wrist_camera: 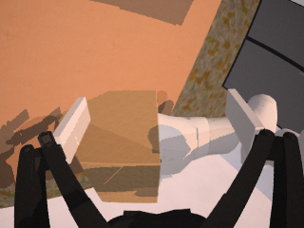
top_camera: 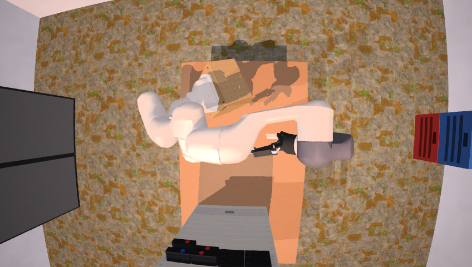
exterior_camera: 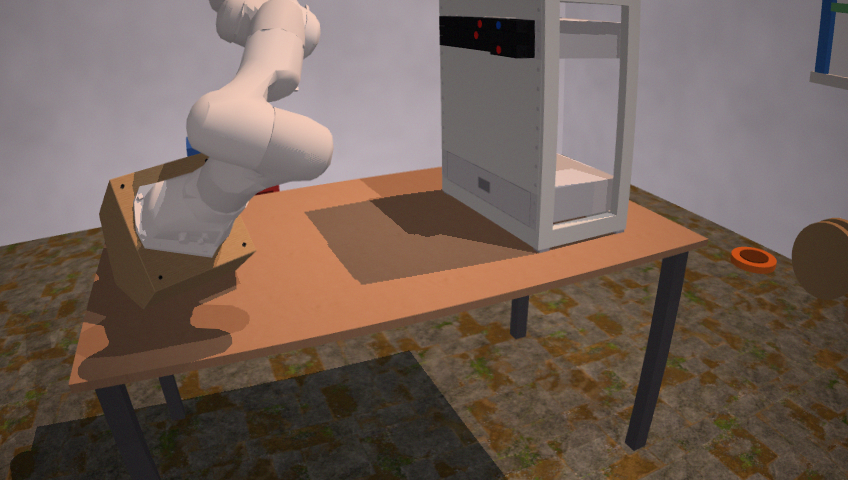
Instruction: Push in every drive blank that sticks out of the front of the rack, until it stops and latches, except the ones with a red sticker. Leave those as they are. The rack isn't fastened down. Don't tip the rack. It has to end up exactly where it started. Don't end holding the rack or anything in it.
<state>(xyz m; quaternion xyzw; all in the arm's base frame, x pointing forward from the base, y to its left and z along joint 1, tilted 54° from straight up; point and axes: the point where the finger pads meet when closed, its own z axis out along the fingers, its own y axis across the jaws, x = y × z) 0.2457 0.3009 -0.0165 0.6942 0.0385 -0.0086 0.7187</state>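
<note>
Drive blanks, small black rectangular blocks point(exterior_camera: 486, 35), are seen in a band near the top of the front face of the tall grey metal rack point(exterior_camera: 550, 127), which stands at the 6 o'clock end of the orange table top point(top_camera: 288, 198) in the top view. Two of them are marked with red round stickers point(exterior_camera: 479, 23) and one with a blue round sticker point(exterior_camera: 498, 24); in the top view the marked ones at the 8 o'clock corner of the rack appear to protrude.

The black two-finger gripper point(top_camera: 265, 149) is carried high over the table's middle, well apart from the rack, with its fingers spread wide and nothing held.

Risks are judged as follows. Because the blanks are set high and the rack is unfastened, a hard or off-centre push may tilt or slide it. A red-stickered blank beside the blue one may be struck by the wide-spread fingers.
</note>
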